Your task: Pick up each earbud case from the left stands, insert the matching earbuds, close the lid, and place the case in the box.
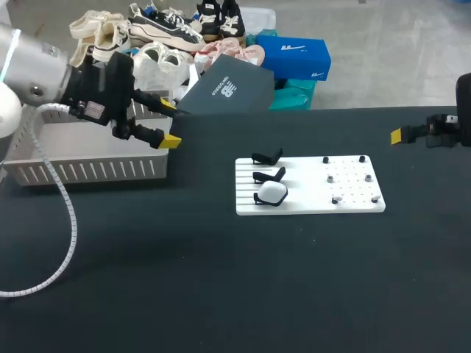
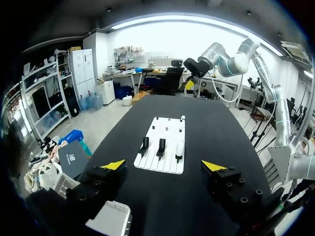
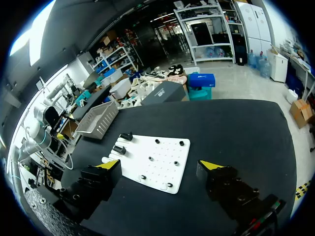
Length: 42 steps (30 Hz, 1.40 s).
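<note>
L tool [image 1: 168, 123] & R tool [image 3: 160, 164] both wide apart, empty; one white case [image 1: 272, 193] on stand [image 1: 258, 198].

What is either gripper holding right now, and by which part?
Nothing. The left gripper and the right gripper are both open and empty; the white case sits on the board, apart from both.

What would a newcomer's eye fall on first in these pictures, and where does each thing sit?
The white board in the middle of the black table stands out, with three black stands at its left end, the nearest to the camera holding a white earbud case. The left gripper, open with yellow tips, hangs by the slatted grey box at the table's left.
</note>
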Available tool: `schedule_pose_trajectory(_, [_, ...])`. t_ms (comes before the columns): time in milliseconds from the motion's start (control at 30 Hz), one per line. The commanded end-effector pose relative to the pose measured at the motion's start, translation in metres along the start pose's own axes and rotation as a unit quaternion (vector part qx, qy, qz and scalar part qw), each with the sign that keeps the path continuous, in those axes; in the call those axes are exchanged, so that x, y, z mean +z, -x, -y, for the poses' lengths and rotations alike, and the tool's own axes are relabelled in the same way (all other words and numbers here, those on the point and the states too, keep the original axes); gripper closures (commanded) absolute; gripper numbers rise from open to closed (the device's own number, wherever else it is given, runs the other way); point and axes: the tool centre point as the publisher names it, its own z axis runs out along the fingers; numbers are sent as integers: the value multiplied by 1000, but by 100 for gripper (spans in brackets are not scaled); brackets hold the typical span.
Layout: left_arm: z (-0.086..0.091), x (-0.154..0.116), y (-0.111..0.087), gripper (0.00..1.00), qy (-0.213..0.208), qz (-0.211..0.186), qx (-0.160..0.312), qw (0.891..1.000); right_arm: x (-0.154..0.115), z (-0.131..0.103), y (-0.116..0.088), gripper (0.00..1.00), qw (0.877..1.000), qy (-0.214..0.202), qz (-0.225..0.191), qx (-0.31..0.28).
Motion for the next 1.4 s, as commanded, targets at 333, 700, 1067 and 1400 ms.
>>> schedule_pose_trajectory(333, [7,51,-1,0,-54,6,18,998,0,0,0,0,1000,0,0,0])
schedule_pose_trajectory(700, [26,84,-11,0,-43,10,31,999,0,0,0,0,1000,0,0,0])
schedule_pose_trajectory(1067, [37,111,-20,0,-24,36,32,999,0,0,0,0,1000,0,0,0])
schedule_pose_trajectory(1400, [47,132,-23,0,-48,46,34,997,0,0,0,0,1000,0,0,0])
